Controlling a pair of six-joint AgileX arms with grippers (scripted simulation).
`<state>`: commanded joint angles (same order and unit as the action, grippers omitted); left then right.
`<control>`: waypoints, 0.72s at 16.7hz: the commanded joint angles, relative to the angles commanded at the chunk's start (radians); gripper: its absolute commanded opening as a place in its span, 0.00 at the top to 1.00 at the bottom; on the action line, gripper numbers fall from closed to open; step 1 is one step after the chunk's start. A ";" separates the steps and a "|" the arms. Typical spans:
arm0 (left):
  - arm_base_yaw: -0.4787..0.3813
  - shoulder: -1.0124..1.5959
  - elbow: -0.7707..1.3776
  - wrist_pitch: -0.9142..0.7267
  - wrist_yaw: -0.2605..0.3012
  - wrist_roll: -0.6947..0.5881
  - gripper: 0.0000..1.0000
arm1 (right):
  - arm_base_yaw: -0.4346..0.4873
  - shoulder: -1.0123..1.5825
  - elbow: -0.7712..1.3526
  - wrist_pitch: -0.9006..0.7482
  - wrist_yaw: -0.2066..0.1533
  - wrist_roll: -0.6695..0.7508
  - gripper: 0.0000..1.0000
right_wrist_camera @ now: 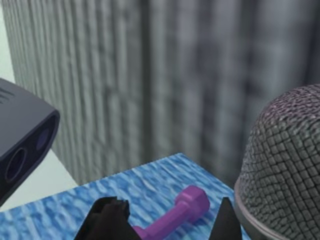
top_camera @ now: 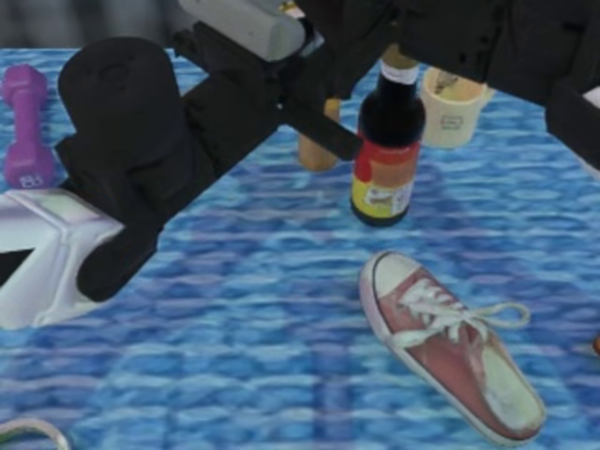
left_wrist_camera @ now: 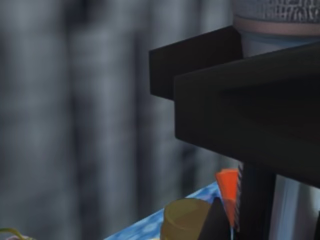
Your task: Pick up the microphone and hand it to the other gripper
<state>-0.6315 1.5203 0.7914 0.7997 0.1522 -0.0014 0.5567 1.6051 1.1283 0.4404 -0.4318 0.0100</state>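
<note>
Cloth with a blue woven pattern covers the table; behind it stands a grey wall with upright stripes. On the cloth are a dumbbell at the far left, a bottle and a cup at the far side, and a sneaker at the near right.

Both arms meet above the far edge, and in the top view they hide the microphone; it is up in the air, not on the cloth. Its mesh head points upward and its long axis is near upright; the handle goes down toward the table.

The right gripper seems clamped on it just under the head; the left gripper is lower, at the handle.
</note>
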 joint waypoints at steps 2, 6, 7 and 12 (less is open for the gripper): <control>0.000 0.000 0.000 0.000 0.000 0.000 0.85 | 0.000 0.000 0.000 0.000 0.000 0.000 1.00; 0.000 0.000 0.000 0.000 0.000 0.000 0.55 | 0.000 0.000 0.000 0.000 0.000 0.000 1.00; 0.000 0.000 0.000 0.000 0.000 0.000 0.47 | 0.000 0.000 0.000 0.000 0.000 0.000 1.00; 0.000 0.000 0.000 0.000 0.000 0.000 0.10 | 0.000 0.000 0.000 0.000 0.000 0.000 1.00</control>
<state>-0.6315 1.5203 0.7914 0.7997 0.1522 -0.0014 0.5567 1.6051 1.1283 0.4404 -0.4318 0.0100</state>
